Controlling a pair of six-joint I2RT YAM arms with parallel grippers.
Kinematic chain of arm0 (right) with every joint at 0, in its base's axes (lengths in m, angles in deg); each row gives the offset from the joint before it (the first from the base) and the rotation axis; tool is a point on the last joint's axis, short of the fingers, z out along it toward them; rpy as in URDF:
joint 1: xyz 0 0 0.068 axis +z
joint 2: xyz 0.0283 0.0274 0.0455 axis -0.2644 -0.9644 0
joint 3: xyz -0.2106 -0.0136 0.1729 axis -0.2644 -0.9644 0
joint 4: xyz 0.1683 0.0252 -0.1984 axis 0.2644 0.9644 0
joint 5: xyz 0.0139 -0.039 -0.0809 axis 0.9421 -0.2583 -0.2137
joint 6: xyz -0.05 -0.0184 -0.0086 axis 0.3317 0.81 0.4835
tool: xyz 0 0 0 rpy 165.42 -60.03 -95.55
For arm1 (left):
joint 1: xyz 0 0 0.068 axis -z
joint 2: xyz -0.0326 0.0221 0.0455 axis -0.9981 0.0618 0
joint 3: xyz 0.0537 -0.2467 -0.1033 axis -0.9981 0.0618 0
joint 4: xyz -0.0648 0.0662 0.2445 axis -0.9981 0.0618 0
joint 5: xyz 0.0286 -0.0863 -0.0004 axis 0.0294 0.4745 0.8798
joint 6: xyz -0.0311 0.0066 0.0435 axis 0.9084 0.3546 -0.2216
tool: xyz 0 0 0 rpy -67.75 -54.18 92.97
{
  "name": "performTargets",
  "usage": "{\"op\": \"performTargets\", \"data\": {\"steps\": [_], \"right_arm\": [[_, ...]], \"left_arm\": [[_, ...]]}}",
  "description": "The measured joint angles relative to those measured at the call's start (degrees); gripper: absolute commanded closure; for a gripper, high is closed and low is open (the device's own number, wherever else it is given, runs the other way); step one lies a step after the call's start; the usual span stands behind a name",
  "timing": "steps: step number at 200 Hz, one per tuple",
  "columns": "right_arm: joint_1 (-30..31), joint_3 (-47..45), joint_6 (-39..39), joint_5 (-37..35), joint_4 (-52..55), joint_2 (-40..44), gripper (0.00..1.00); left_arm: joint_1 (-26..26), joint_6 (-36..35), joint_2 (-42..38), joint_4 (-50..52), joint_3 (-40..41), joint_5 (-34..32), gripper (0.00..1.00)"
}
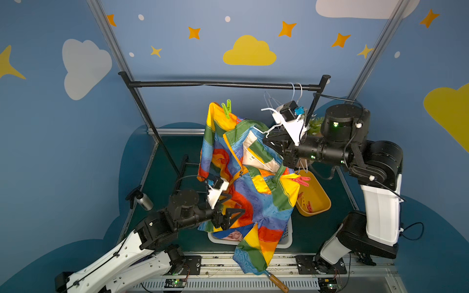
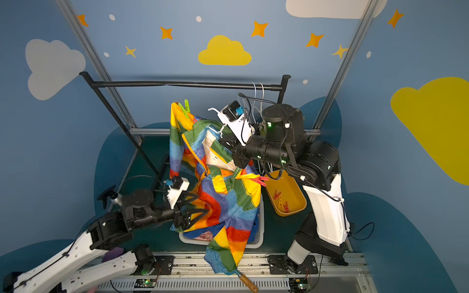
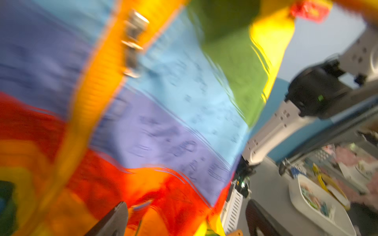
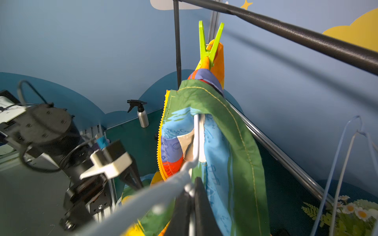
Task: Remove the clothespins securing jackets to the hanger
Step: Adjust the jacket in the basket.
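- Two pegs hold the jacket (image 1: pixel 253 182). A green peg (image 1: pixel 227 107) stands tails-up on the high shoulder. A red peg (image 1: pixel 302 180) sits on the low shoulder, just above the bin (image 1: pixel 319 200).
- Other red pegs (image 1: pixel 308 205) lie in that bin, so I judge the task well along.
- The right claw (image 4: pixel 193 183) is clenched on the hanger (image 4: pixel 196 139). It carries the hanger and jacket in front of the rail (image 1: pixel 215 84), not hung on it.
- The left claw (image 1: pixel 238 203) is spread wide and holds nothing. It sits low against the jacket front, well below the green peg. Its wrist view is blurred and shows mostly cloth.
- The jacket's hem drapes over the basket (image 1: pixel 286 241) and past the bench's front edge.
- Step in hand, as I read it: bring the free left claw to the jacket's lower front.
- To do it well:
  - Ease the claw along the cloth, so no fold gets caught.

  - Hold the hanger steady and tilt it no further.

- Risk: if the cloth is pulled, the jacket may slide down the tilted hanger. The basket below would likely catch it.
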Motion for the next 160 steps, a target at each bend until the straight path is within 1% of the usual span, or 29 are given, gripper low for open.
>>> {"op": "performTargets", "data": {"steps": [11,23,32,41,52,75,95,127,160], "right_arm": [[-0.37,0.00,-0.07,0.20,-0.26,-0.72,1.00],[-0.72,0.00,-0.11,0.13,-0.39,-1.27,1.00],[-0.94,0.00,-0.11,-0.09,-0.42,-1.51,1.00],[-1.11,0.00,-0.13,-0.37,-0.39,-1.62,1.00],[-1.38,0.00,-0.13,-0.52,-0.39,-1.62,1.00],[-1.77,0.00,-0.17,-0.66,-0.42,-1.62,1.00],[-1.97,0.00,-0.20,-0.81,-0.42,-1.62,1.00],[-2.23,-0.70,-0.22,-1.05,-0.72,-1.16,1.00],[-2.23,-2.62,-0.22,-1.90,-1.49,0.15,1.00]], "left_arm": [[7.04,-1.01,1.68,-0.15,0.13,-4.02,0.03],[14.58,-1.99,4.72,-0.48,-0.46,-10.16,0.00],[19.04,-2.16,7.56,-0.42,-1.66,-14.38,0.00],[22.32,-1.88,10.99,-0.33,-3.26,-17.84,0.00],[24.76,-0.90,15.52,-0.44,-5.16,-20.79,0.00],[27.19,3.28,23.15,-1.86,-6.10,-24.48,0.00],[28.22,7.87,27.69,-1.79,-6.08,-28.52,0.00],[28.39,17.66,30.10,-1.27,-6.08,-35.06,0.00],[28.35,26.29,32.11,-2.08,-5.51,-35.74,0.00]]}}
